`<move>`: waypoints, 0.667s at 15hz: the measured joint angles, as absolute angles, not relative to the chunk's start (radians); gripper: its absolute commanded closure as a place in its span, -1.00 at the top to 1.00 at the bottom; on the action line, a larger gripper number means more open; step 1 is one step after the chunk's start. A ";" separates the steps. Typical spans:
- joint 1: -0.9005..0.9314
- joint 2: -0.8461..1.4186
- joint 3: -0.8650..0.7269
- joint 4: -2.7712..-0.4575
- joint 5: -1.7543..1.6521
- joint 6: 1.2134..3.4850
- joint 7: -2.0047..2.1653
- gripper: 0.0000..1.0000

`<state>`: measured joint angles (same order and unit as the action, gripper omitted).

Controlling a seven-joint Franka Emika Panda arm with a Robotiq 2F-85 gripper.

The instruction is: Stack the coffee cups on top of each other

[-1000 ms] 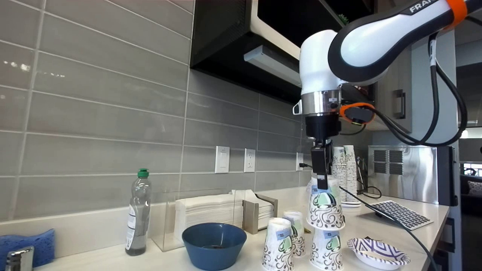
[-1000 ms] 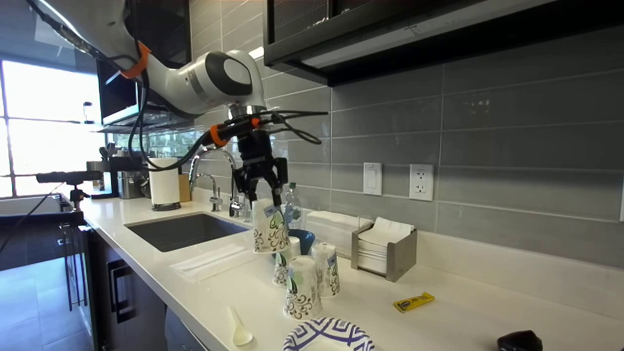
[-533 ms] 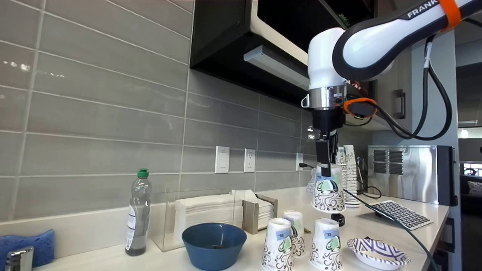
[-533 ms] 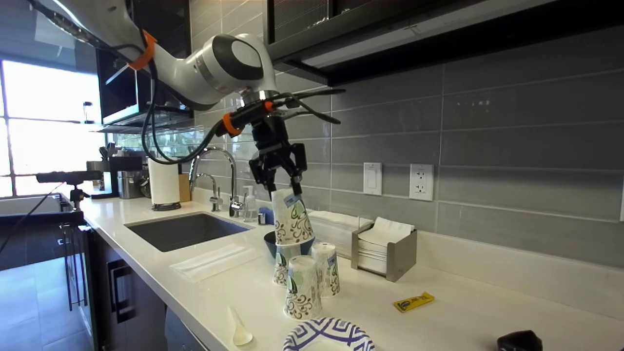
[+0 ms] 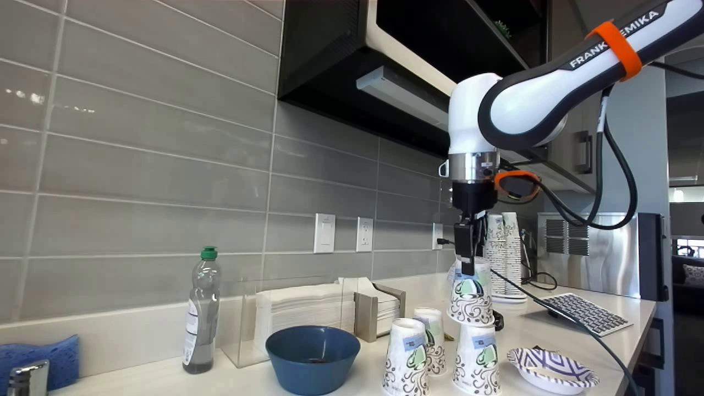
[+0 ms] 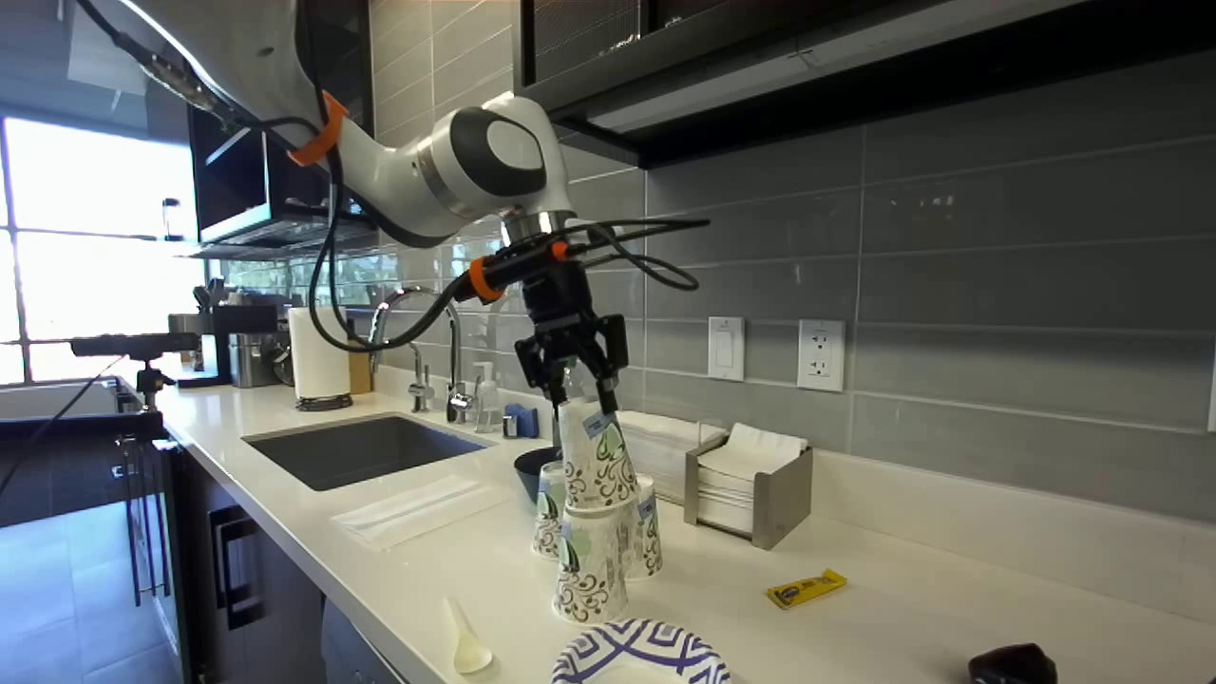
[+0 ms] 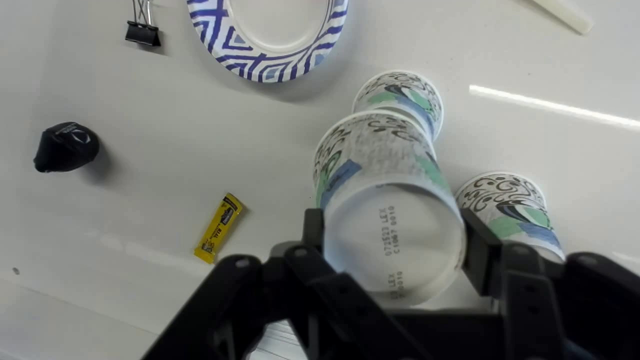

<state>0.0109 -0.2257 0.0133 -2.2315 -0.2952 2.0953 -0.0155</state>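
Note:
My gripper (image 6: 583, 397) is shut on an upside-down white coffee cup (image 6: 600, 461) with green-teal print, its fingers on both sides of the base. The held cup also shows in the wrist view (image 7: 395, 245). Three more cups stand upside down on the counter in an exterior view: a left one (image 5: 407, 357), a back one (image 5: 434, 341) and a right one (image 5: 477, 360). The held cup's rim lines up over the right cup's top; I cannot tell whether they touch. In the wrist view a standing cup (image 7: 400, 90) shows partly past the held cup, another (image 7: 505, 210) beside the right finger.
A blue bowl (image 5: 312, 363) and clear bottle (image 5: 202, 319) stand beyond the cups. A napkin holder (image 6: 784, 499) is near the wall. A patterned dish (image 6: 641, 646), a spoon (image 6: 465, 641) and a yellow packet (image 6: 806, 589) lie nearby. Tall cup stacks (image 5: 511, 256) stand at the back.
The held cup first rose, then came down again. In an exterior view it moved right, from over the sink-side cup to over the cup nearest the dish. The standing cups have not moved.

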 measured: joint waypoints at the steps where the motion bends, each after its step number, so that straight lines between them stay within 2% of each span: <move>1: 0.011 -0.219 0.012 -2.232 -0.295 2.110 -0.016 -0.19; 10: 0.011 -0.222 0.007 -2.236 -0.285 2.114 -0.023 -0.19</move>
<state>0.0109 -0.2224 0.0072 -2.2364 -0.2852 2.1140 -0.0234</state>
